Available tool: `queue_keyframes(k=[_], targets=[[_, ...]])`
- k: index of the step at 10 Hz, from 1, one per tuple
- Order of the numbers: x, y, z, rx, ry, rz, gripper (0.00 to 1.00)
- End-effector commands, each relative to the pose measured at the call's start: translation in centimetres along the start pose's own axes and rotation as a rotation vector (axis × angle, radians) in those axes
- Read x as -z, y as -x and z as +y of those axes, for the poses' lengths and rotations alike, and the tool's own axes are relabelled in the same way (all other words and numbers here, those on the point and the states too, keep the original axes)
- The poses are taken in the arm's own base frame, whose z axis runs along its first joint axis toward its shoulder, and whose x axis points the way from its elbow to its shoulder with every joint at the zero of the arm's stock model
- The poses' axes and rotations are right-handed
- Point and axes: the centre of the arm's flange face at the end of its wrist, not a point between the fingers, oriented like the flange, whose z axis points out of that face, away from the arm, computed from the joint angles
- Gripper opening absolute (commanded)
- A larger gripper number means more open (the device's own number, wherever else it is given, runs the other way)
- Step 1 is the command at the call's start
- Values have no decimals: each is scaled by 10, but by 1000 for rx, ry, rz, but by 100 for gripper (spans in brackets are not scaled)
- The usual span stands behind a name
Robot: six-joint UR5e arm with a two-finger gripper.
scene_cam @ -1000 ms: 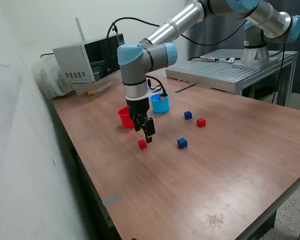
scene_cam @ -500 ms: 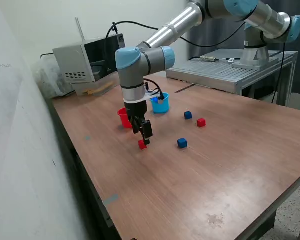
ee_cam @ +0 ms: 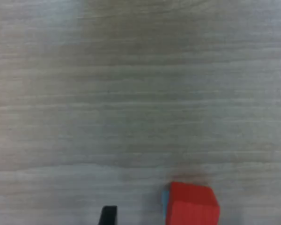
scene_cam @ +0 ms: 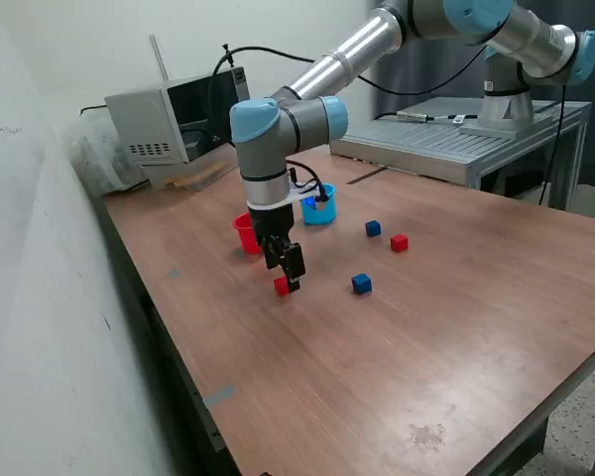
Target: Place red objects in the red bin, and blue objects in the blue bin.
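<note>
Directly below the fingers [scene_cam: 289,281]: red cube [scene_cam: 282,287] on the desk [scene_cam: 426,327], off-centre between them in the wrist view. Spread wide, gripping nothing. Red cup [scene_cam: 245,233] just behind.

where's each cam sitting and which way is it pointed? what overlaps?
Exterior view: off the arm, raised past one table corner, looking down across the brown wooden table at the small red plastic cup, light-blue plastic cup and scattered cubes; shows the silver-and-blue arm and gripper.
Wrist view: on the wrist, aimed close at the tabletop; shows only two dark jaw tips at the frame edge.
Shared: the tiny red cube by the jaws, and the wood surface.
</note>
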Motion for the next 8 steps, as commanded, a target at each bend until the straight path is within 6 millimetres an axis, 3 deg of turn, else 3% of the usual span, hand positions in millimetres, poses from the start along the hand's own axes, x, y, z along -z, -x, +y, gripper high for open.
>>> queue_keyframes(k=[1,8], targets=[[-7,-7,-3,8,-10,0,100],[-10,-7,0,5,-5,10,100]])
